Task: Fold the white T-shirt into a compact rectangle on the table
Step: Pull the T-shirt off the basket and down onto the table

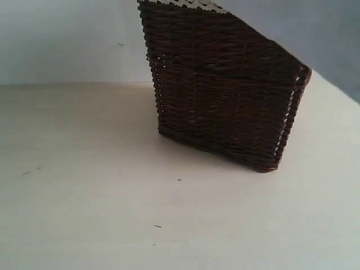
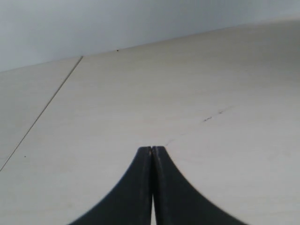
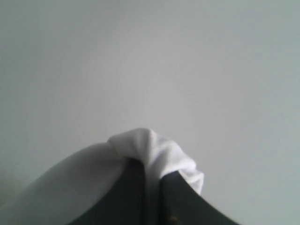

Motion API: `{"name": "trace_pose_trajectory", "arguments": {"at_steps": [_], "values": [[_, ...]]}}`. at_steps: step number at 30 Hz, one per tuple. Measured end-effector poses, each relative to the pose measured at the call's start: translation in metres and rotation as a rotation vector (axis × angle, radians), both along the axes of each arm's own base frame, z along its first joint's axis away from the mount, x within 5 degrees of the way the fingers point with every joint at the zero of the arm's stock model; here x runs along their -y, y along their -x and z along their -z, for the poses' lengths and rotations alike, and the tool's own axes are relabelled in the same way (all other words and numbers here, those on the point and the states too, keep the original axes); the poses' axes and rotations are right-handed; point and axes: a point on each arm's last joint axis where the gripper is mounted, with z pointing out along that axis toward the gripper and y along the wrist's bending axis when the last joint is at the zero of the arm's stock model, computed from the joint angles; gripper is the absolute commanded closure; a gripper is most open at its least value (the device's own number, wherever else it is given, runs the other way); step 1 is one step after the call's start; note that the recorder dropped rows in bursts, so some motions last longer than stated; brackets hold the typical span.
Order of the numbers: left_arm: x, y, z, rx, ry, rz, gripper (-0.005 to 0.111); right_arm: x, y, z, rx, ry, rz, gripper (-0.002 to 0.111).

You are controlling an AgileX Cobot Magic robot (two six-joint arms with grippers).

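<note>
**In the right fingers (image 3: 180,199): white T-shirt (image 3: 150,147), pinched**

A bunched fold stands proud of the tips, which are clamped tight on it; more cloth drapes down one side. Left fingers (image 2: 140,168) pressed together, holding nothing, over the pale tabletop (image 2: 187,89). Dark wicker basket (image 1: 225,95) stands on the tabletop.

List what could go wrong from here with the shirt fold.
Slip: the right tool pinches only a small bunch of the white T-shirt at its tips, so the cloth may pull free. Single grip: the left tool is shut on nothing above the table, so the shirt may bunch when laid down. Snag: the wicker basket stands on the table; cloth could catch on its weave.
</note>
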Motion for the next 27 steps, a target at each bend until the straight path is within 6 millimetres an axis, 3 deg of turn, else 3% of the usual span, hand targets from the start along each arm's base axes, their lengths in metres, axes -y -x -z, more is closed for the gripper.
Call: {"name": "trace_pose_trajectory", "arguments": {"at_steps": [6,8,12,14,17,21,25,27], "values": [[0.0,0.0,0.0,0.0,0.0,0.0,0.107,0.001,0.028,-0.048,0.14,-0.04,-0.023,0.108],[0.0,0.0,0.0,0.0,0.0,0.0,0.107,0.001,0.047,-0.071,0.209,-0.068,-0.041,0.108],[0.0,0.0,0.0,0.0,0.0,0.0,0.107,0.004,0.107,-0.121,0.362,-0.152,-0.113,0.108],[0.0,0.0,0.0,0.0,0.0,0.0,0.107,0.004,0.13,-0.134,0.411,-0.179,-0.143,0.108],[0.0,0.0,0.0,0.0,0.0,0.0,0.107,0.004,0.149,-0.141,0.42,-0.216,-0.195,0.108],[0.0,0.0,0.0,0.0,0.0,0.0,0.107,-0.003,0.127,-0.123,0.138,-0.149,-0.217,0.108],[0.0,0.0,0.0,0.0,0.0,0.0,0.107,-0.01,0.086,-0.089,-0.233,-0.034,-0.215,0.108],[0.0,0.0,0.0,0.0,0.0,0.0,0.107,-0.012,0.052,-0.058,-0.483,0.086,-0.186,0.108]]}}
